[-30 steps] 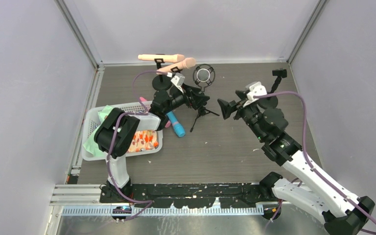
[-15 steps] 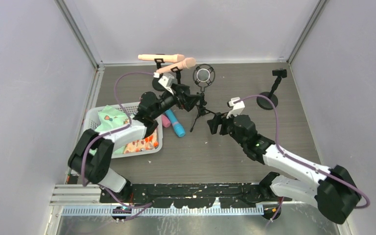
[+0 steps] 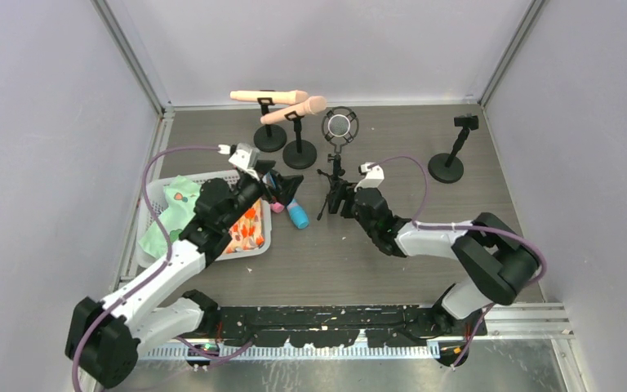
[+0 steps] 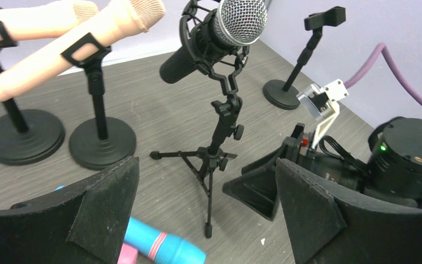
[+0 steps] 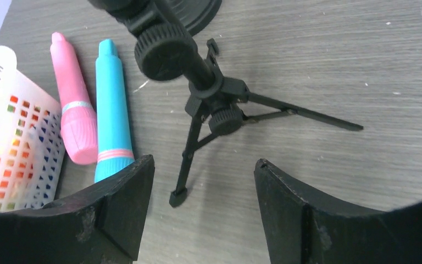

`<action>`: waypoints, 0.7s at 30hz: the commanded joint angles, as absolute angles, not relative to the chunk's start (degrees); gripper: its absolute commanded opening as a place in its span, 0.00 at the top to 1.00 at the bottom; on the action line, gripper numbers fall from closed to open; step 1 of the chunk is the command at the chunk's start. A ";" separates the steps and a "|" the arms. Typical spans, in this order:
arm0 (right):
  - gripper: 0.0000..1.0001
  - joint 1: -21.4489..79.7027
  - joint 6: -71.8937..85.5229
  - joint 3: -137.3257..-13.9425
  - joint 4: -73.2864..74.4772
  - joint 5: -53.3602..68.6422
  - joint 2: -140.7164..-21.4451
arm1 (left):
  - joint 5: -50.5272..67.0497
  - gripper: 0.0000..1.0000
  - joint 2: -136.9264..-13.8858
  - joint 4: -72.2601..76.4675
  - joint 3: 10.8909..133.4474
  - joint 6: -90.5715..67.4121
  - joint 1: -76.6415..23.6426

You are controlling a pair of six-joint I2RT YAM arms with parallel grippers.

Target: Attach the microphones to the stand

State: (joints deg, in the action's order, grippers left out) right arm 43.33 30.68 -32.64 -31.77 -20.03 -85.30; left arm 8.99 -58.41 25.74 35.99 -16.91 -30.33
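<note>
Counting up, two peach-beige microphones (image 3: 292, 110) at upper centre and the black microphone (image 4: 220, 30) on its tripod (image 4: 213, 157) are already mounted. The blue microphone (image 3: 297, 216) lies flat at centre-left beside the basket (image 3: 157, 194), and the stand (image 3: 446, 168) at upper right is bare, so one mounting looks left. Left gripper (image 4: 206, 212) and right gripper (image 5: 203, 206) are both spread, pinching nothing.

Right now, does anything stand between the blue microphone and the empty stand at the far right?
Yes. The tripod holding the black microphone stands between the blue microphone and the empty stand, and the right gripper, jaws open, sits low by the tripod's legs. The left gripper is open near the blue microphone, holding nothing.
</note>
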 commanded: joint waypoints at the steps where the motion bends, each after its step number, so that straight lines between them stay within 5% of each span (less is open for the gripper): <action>1: 0.30 43.47 32.87 -37.54 -41.16 -23.89 -89.77 | 4.59 0.05 -51.45 16.88 33.81 -13.40 -30.00; 21: 0.42 38.05 29.89 -48.23 -39.20 -30.24 -102.04 | 0.54 0.04 -43.41 7.88 32.13 -11.31 -30.06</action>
State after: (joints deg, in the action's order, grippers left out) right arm 39.53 30.63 -44.31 -37.63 -26.98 -101.14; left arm 1.63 -44.73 8.25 31.86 -12.73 -30.28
